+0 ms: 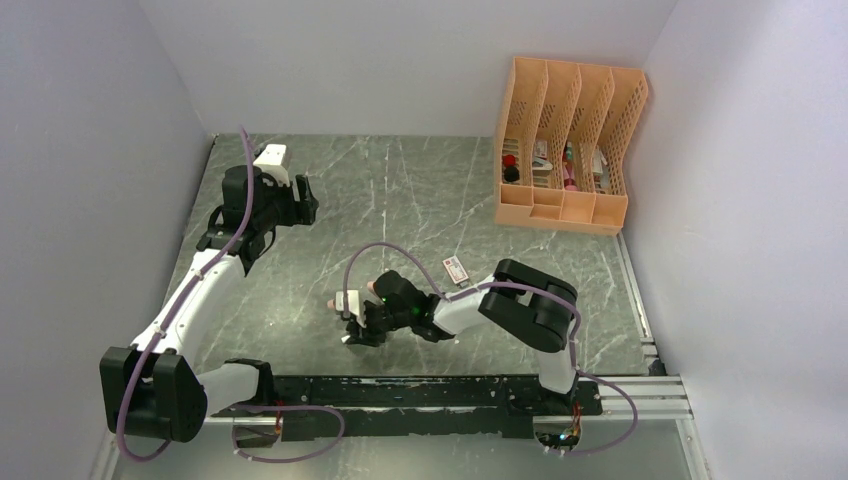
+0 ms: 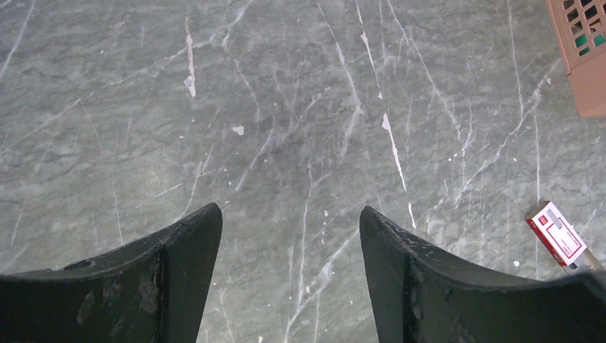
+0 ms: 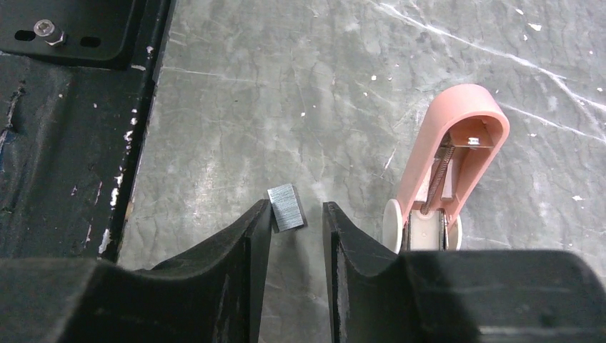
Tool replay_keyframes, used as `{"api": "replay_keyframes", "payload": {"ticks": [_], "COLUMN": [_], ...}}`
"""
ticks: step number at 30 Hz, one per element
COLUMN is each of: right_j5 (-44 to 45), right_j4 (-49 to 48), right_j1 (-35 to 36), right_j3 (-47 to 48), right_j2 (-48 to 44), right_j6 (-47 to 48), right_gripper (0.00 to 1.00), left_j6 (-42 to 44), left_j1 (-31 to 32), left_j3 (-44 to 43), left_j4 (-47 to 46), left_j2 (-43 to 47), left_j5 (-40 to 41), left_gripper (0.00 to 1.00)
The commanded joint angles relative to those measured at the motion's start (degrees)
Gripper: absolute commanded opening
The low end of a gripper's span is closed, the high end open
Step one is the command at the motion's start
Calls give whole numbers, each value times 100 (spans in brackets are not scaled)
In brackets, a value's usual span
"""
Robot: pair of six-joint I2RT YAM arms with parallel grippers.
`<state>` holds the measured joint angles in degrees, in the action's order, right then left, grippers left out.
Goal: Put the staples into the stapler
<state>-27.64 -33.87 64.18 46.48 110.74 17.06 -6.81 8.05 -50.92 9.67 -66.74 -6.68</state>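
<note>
We see the right end effector (image 3: 297, 207) low over the grey marbled tabletop (image 3: 321, 86), its two black fingers a narrow gap apart and clamped on nothing. A short silvery strip of staples (image 3: 286, 209) lies flat on the tabletop right at the fingertips, partly within the gap and against the tip of the finger on the left of the wrist view; whether it touches that finger we cannot tell. Just beside the other finger lies the salmon-pink plastic mini stapler (image 3: 464, 103), swung open so that its inner channel and spring show, its rounded end pointing away from the end effector. The left end effector (image 2: 289, 209) hangs well apart from all this over bare tabletop, its fingers spread wide with nothing between them. Off to the right of it, just beyond its finger, lies the small red-and-white cardboard staple box (image 2: 557, 234).
</note>
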Motion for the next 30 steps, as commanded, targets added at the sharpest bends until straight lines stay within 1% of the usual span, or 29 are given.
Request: {"api": "replay_keyframes", "payload": {"ticks": [1,6,10,19,22,26,30], "right_j5": [322,416,771,1973,2095,2090,2055], "right_j4": [1228,1136,1019,767,575,577,507], "right_j1": [-31,-8,83,691,762,766,766], "right_j3": [-227,-396,-521,-729,-821,-836,-913], "right_j2": [388,257,169,101,91,143,209], "right_j6": [40,-162,-428,-1175,-1366,-1327,-1234], "right_gripper": [34,26,21,20,24,35,38], "left_j6": [66,66,60,65,60,57,61], "left_j1": [30,30,31,30,30,30,30], "left_j3": [-72,-72,-69,-61,-67,-72,-71], "left_j4": [17,4,4,0,5,6,17], "left_j2": [5,3,3,29,21,7,20], "left_j5": [46,13,4,20,17,-23,10], "left_gripper": [75,75,75,75,75,75,75]}}
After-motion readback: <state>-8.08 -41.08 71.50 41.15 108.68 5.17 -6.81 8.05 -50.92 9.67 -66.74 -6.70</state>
